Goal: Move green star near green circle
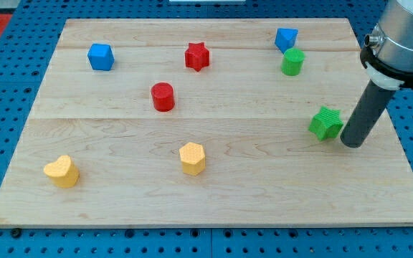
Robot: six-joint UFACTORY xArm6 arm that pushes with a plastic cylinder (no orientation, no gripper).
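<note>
The green star [325,123] lies at the view's right, about mid-height on the wooden board [206,186]. The green circle [292,62] stands above and a little left of it, near the view's top right. My tip [352,142] rests on the board just right of the green star, very close to its right side and slightly below its middle. The dark rod rises from the tip up to the arm at the view's top right corner.
A blue block [286,38] sits just above the green circle. A red star [197,56], a red cylinder [163,97] and a blue block [100,56] lie in the upper half. A yellow heart [62,172] and a yellow hexagon [192,158] lie lower.
</note>
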